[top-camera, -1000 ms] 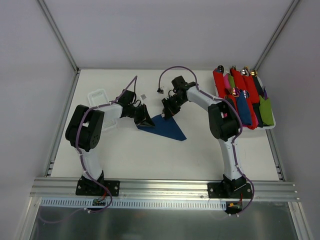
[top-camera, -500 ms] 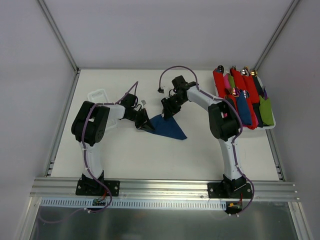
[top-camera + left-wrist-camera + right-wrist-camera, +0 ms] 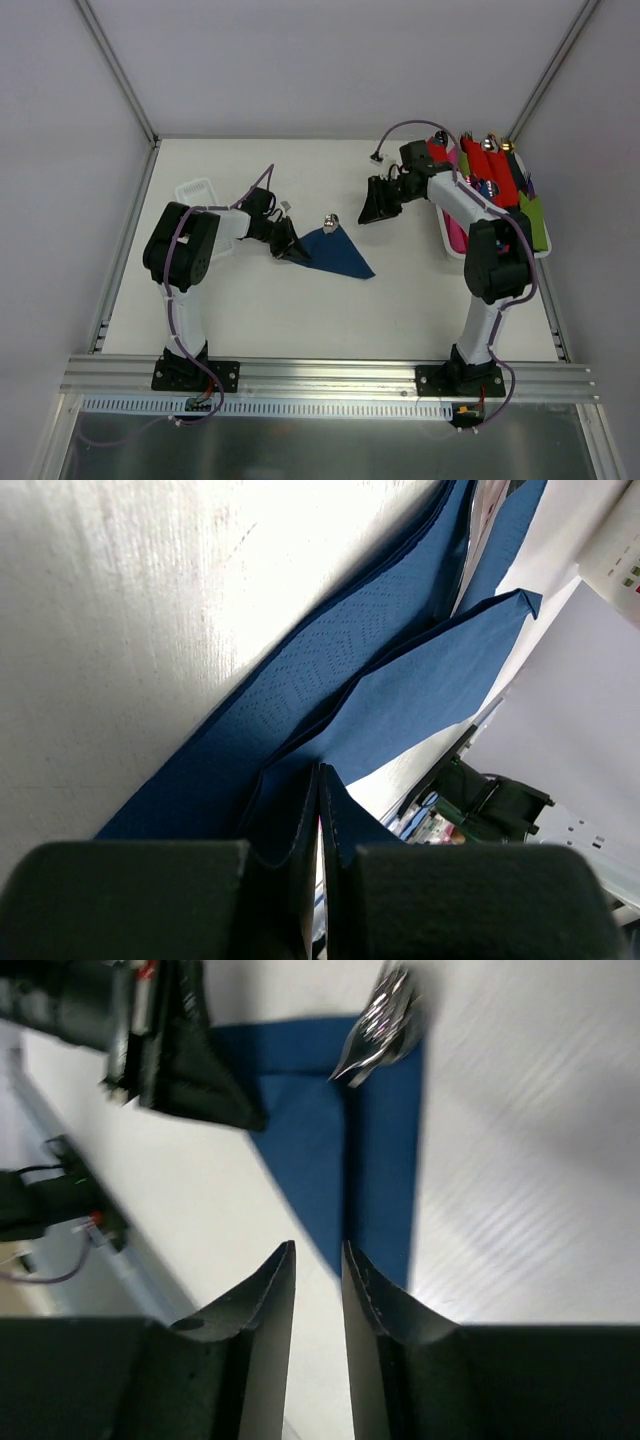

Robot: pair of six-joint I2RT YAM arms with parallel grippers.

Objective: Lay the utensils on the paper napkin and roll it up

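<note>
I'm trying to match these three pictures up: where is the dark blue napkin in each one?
Top external: paper napkin near the centre.
Left wrist: fills the middle, seen up close.
Right wrist: top centre.
Shared landmark: the left fingers pinching its edge.

Of the slim tan-handled utensils [image 3: 385, 1015] we see only the shiny silver heads, smeared by blur in the right wrist view, so we cannot tell spoon from fork. Their handles lie hidden inside the dark navy-blue paper napkin [image 3: 340, 255]. In the left wrist view the napkin runs off the top edge, and its near fold disappears between the fingers of the left pincer [image 3: 320, 780].
</note>
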